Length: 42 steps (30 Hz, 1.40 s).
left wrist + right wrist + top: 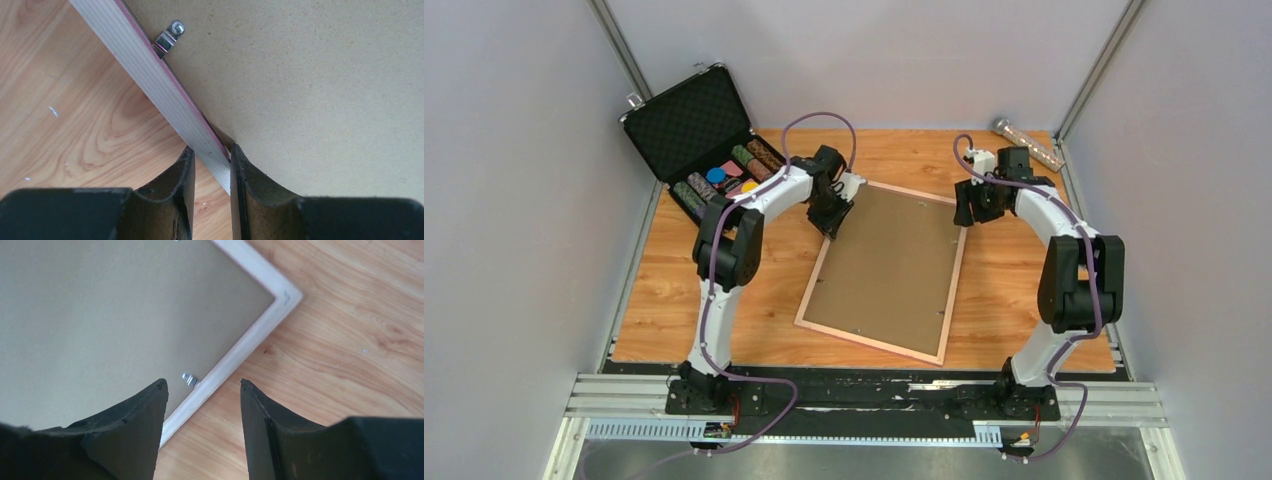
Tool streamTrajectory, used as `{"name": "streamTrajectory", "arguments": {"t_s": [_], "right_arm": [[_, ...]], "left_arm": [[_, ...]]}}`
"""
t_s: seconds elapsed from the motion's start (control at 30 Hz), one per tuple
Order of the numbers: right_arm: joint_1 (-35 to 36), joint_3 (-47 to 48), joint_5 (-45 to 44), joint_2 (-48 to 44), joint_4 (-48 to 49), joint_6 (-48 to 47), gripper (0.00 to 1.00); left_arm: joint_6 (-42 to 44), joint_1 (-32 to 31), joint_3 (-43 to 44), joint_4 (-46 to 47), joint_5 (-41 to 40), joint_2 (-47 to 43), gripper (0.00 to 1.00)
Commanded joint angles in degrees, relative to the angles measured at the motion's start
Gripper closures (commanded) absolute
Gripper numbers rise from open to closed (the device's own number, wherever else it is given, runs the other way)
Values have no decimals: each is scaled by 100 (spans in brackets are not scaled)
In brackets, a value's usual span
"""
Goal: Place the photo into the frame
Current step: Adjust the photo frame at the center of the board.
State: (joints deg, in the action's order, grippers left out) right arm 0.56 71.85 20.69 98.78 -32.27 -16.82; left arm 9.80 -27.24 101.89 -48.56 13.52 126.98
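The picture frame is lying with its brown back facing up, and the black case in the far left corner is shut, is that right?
Not quite. The black case stands open: the top view shows coloured chips lying inside it. The rest holds: the frame lies with its brown back facing up, and the case sits in the far left corner.

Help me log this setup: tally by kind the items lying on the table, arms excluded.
frame: 1
backing board, in the frame: 1
black case, open, its chips not counted: 1
shiny tube: 1
Total: 4
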Motion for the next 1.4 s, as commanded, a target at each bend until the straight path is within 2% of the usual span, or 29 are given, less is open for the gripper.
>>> {"name": "streamTrajectory", "arguments": {"t_s": [0.0,0.1,0.23,0.3,0.4,0.5,0.63,0.7,0.77,1.07,1.2,1.37], "right_arm": [[5,472,-63,344,339,-252,46],[6,698,0,594,367,-541,46],[0,1020,78,930,369,-917,46],[6,1173,72,1113,368,-1068,46],[5,1338,122,1312,356,-1277,46],[6,1467,199,1524,309,-1431,46],[6,1608,306,1761,238,-1531,47],[5,1687,349,1868,238,-1541,48],[1,1748,413,1961,235,-1543,49],[6,1961,499,2244,239,-1440,56],[1,1979,552,2323,237,-1387,66],[6,1889,506,2337,226,-1244,85]], "left_arm": [[1386,-322,39,-128,-668,297,100],[1341,-355,203,-223,-555,421,100],[1287,-364,418,-274,-514,552,88],[1247,-362,533,-310,-504,615,79],[1173,-377,686,-341,-519,685,57],[1068,-372,749,-318,-574,697,40],[947,-371,752,-267,-669,592,13],[892,-372,681,-179,-728,483,6],[841,-370,589,-78,-772,339,1],[704,-365,147,-91,-801,-356,0],[666,-372,-218,-57,-785,-751,0],[616,-369,-544,-18,-907,-1164,0]]}}
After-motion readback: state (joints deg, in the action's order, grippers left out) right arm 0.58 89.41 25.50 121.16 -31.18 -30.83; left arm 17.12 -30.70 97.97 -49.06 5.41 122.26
